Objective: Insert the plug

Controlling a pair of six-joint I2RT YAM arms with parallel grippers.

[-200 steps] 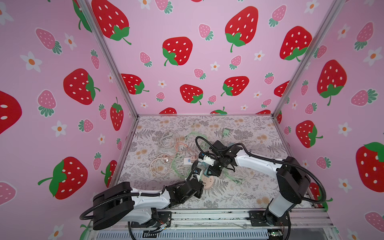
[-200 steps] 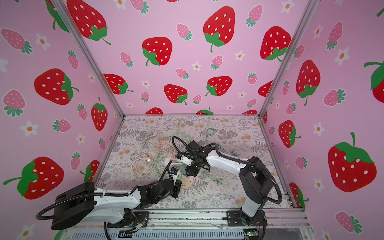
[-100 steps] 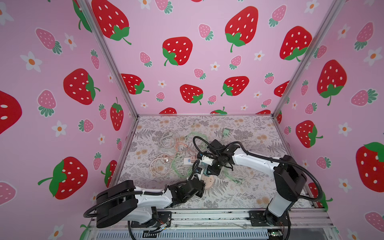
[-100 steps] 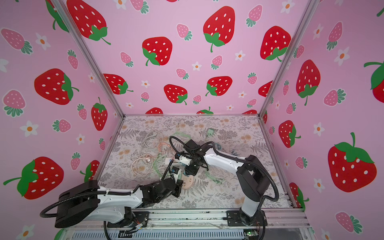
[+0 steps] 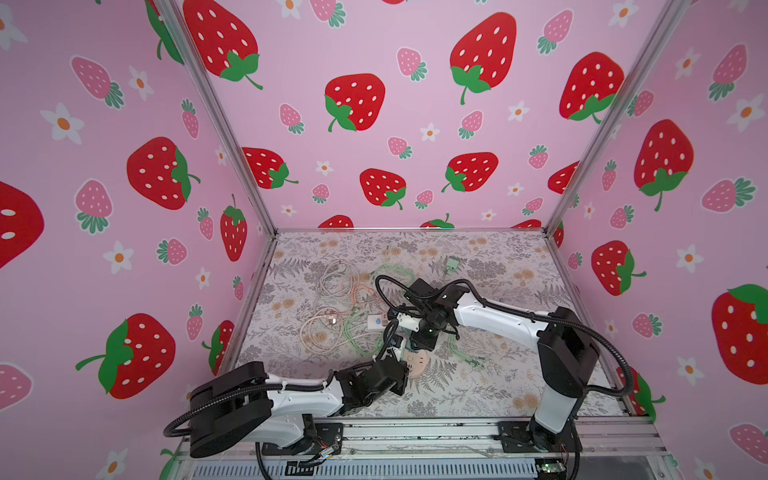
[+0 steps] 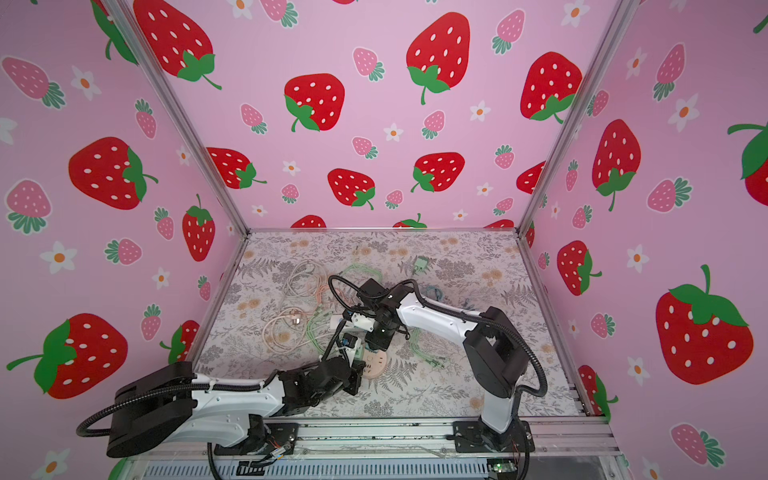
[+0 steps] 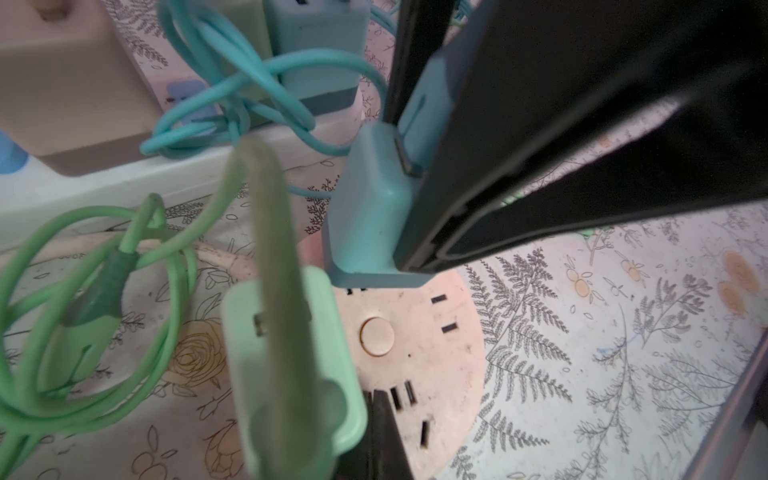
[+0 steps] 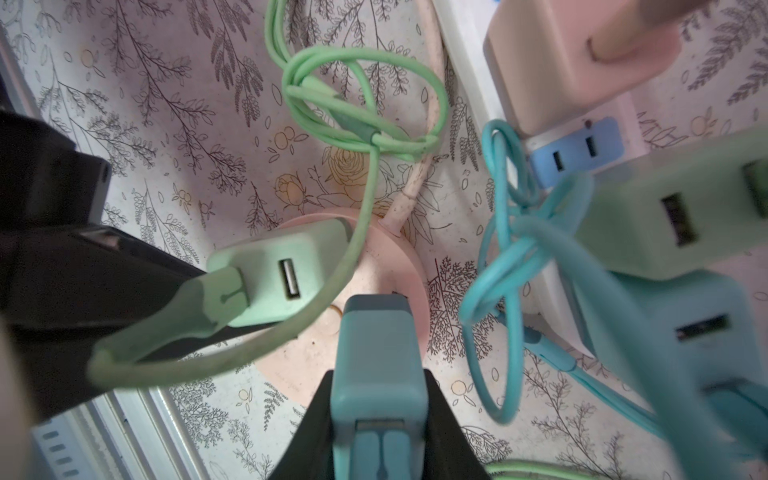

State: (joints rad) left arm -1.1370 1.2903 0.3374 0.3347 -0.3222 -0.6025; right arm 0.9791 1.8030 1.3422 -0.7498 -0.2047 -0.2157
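One pink socket hub (image 7: 415, 353), two chargers: teal charger (image 8: 376, 353) clamped in right gripper (image 8: 378, 390), mint charger (image 8: 257, 257) beside clenched left gripper (image 7: 380, 419)

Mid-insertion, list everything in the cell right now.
Hub: one, pink, round, table front centre.
Held charger: one, teal, gripped at hub.
Hub charger: one, mint, on hub, green cable attached.
Power strip: one, white, behind hub.
Strip chargers: three, pink, mint, teal, on strip.
Loose cables: several, cream, peach, green, left of hub.
Small adapter: one, green, near back.
Left gripper: one, black, shut, at hub's edge.
Right gripper: one, black, shut on held charger.
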